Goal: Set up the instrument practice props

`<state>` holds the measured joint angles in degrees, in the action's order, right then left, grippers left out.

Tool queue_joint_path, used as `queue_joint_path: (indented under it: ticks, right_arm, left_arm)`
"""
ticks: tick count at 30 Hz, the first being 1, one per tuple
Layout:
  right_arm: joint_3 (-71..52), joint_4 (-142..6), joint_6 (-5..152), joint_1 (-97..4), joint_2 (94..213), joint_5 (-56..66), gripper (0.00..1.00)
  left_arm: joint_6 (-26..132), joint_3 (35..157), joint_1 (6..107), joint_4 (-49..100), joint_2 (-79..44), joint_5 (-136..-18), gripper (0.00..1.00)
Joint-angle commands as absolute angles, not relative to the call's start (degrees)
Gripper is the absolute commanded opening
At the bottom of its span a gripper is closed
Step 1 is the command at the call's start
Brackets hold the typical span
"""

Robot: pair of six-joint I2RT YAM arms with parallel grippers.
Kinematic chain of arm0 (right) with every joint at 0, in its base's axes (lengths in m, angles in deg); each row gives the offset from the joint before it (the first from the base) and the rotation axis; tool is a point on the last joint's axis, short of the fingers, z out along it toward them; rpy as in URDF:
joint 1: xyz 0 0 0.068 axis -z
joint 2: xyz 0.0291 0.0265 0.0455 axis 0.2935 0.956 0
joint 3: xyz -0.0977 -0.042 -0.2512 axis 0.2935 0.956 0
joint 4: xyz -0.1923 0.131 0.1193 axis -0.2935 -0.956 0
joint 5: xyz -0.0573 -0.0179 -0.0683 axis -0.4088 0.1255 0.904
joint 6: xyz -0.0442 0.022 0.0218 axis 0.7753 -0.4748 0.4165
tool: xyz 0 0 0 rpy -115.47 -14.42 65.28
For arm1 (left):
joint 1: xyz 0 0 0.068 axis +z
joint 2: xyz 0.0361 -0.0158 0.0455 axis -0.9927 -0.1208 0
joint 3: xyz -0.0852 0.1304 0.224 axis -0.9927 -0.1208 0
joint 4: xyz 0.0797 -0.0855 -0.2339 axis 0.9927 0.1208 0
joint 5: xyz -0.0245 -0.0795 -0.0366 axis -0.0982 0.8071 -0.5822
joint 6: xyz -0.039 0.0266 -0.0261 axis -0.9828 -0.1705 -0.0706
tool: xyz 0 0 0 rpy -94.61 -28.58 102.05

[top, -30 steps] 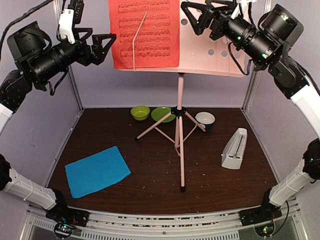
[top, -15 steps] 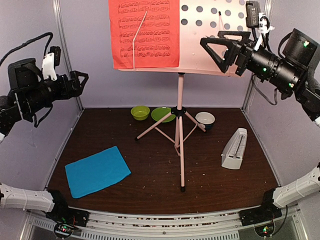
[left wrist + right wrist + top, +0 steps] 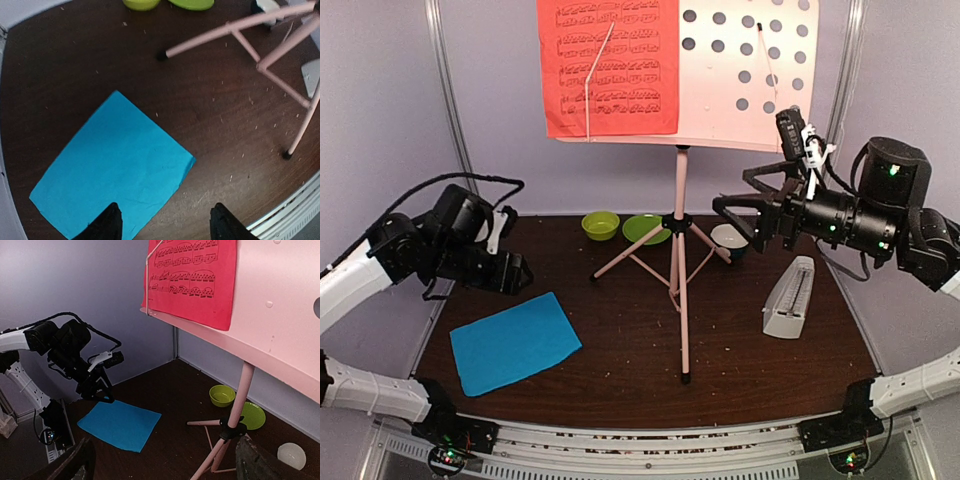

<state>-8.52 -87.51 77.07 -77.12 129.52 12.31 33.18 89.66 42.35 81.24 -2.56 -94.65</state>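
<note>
Both arms have come down from the height of the music stand's desk. The left pincer (image 3: 516, 273) now hangs low over the left side of the tabletop (image 3: 620, 385). The right pincer (image 3: 738, 200) has sunk to mid-height, just right of the stand's pole.

From where I stand, the left pincer's fingers are spread with nothing between them. They point down at the far edge of the plain cyan sheet, which lies flat on the dark wood at the near left. The left wrist view shows the two black fingertips framing that sheet's edge from above. I cannot tell whether they touch the sheet.

The right pincer is spread wide as well, holding nothing, and aims leftward across the scene.

The pale pink music stand (image 3: 740, 90) stands upright at the middle of the tabletop on its three legs. The red sheet-music page (image 3: 610, 65) rests on the left half of its perforated desk, with a thin pale retainer arm (image 3: 600, 75) slanting across it. The right half of the desk is bare.

The white metronome (image 3: 788, 298) stands on the tabletop to the right of the stand, below the right arm, with its cover on.

Behind the stand's legs sit a lime-green bowl (image 3: 600, 225), a lime-green plate (image 3: 646, 229) and a small white bowl (image 3: 730, 238).
</note>
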Motion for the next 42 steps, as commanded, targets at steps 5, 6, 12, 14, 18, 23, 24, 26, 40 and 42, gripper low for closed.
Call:
queue_joint_path:
  ticks: [5, 6, 12, 14, 18, 23, 24, 26, 40, 42]
  right_arm:
    - [-1.5, -85.2, 73.0, -77.5, 126.8, 14.7, 0.98]
    - [-1.0, -85.0, 72.7, -77.6, 126.8, 14.7, 0.98]
    - [0.4, -84.9, 71.7, -77.5, 126.9, 15.3, 0.98]
    - [0.6, -85.0, 71.5, -77.5, 126.7, 15.6, 0.98]
    - [0.9, -85.6, 71.2, -77.6, 126.1, 16.7, 0.99]
    - [1.1, -86.1, 70.8, -77.5, 125.7, 17.4, 0.99]
    - [1.1, -86.2, 70.8, -77.6, 125.6, 17.5, 0.99]
    - [1.1, -86.4, 70.7, -77.5, 125.7, 17.8, 0.99]
    - [0.9, -87.1, 71.2, -77.6, 126.0, 18.9, 1.0]
    - [1.0, -87.2, 71.2, -77.6, 126.0, 18.9, 1.0]
  left_arm:
    - [38.7, 82.6, 40.4, 77.9, -13.6, -80.3, 0.5]
    - [39.0, 82.0, 39.9, 76.9, -15.0, -79.8, 0.49]
    - [42.0, 82.1, 37.2, 72.0, -24.0, -78.2, 0.45]
    - [42.9, 82.8, 37.0, 71.0, -27.6, -77.9, 0.44]
    - [45.4, 85.3, 36.8, 70.3, -32.6, -77.9, 0.41]
    - [49.6, 88.8, 36.8, 70.9, -37.9, -78.6, 0.39]
    - [50.3, 89.4, 36.8, 71.2, -38.9, -78.8, 0.38]
    - [51.5, 90.2, 36.8, 71.5, -40.4, -78.6, 0.36]
    - [53.9, 91.0, 36.8, 71.5, -46.6, -80.0, 0.24]
    - [54.1, 91.0, 36.8, 71.5, -47.2, -80.7, 0.21]
